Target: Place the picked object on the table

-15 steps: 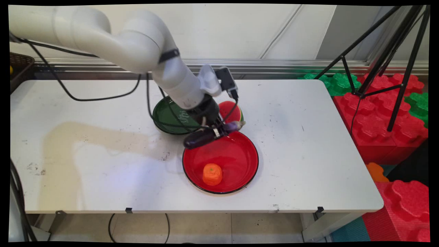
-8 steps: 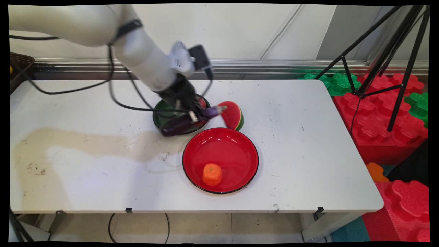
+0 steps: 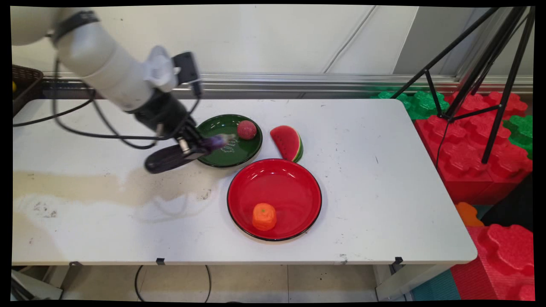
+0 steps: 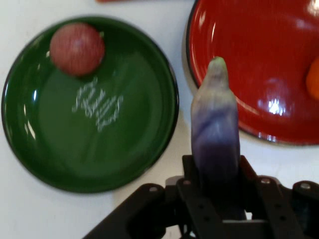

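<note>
There, the arm's jaws were clamped on a purple eggplant (image 3: 179, 153) at about its middle, holding it lifted above the white counter (image 3: 106, 213). Its dark, thick end stuck out to the left of the jaws, and its paler stem tip reached right, over the near-left rim of a green plate (image 3: 217, 160). On the far right part of that plate, beyond the eggplant's tip, lay a small red ball-shaped fruit (image 3: 247, 129). Further right of the jaws, a watermelon slice (image 3: 288, 142) stood on the counter, just beside the green plate. Nearer and to the right of the jaws sat a red plate (image 3: 294, 187) holding an orange fruit (image 3: 264, 216) near its front rim.
</note>
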`<state>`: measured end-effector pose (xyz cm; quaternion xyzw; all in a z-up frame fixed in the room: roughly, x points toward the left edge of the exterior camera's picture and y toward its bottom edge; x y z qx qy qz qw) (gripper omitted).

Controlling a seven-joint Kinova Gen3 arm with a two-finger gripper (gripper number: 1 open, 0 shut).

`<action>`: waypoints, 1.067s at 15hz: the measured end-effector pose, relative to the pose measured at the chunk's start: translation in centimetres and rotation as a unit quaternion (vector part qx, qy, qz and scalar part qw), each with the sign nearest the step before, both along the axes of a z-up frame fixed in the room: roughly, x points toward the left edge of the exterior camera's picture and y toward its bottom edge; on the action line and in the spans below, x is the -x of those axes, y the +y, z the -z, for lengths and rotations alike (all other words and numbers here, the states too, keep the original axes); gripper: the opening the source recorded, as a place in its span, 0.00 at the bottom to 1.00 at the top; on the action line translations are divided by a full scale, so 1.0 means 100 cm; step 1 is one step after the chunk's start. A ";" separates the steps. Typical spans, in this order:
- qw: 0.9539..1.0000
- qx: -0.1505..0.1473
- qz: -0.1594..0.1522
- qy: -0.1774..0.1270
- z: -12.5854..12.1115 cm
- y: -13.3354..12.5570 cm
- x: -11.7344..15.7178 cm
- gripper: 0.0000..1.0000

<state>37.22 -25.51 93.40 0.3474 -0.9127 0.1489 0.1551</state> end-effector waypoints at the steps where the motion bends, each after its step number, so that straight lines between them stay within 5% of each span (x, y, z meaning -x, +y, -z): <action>1: 1.000 -0.003 -0.002 -0.002 0.000 0.004 -0.005 0.00; 7: 0.999 -0.018 -0.026 -0.011 0.017 0.026 -0.036 0.00; 16: 0.999 -0.037 -0.028 -0.021 0.073 0.013 -0.038 0.00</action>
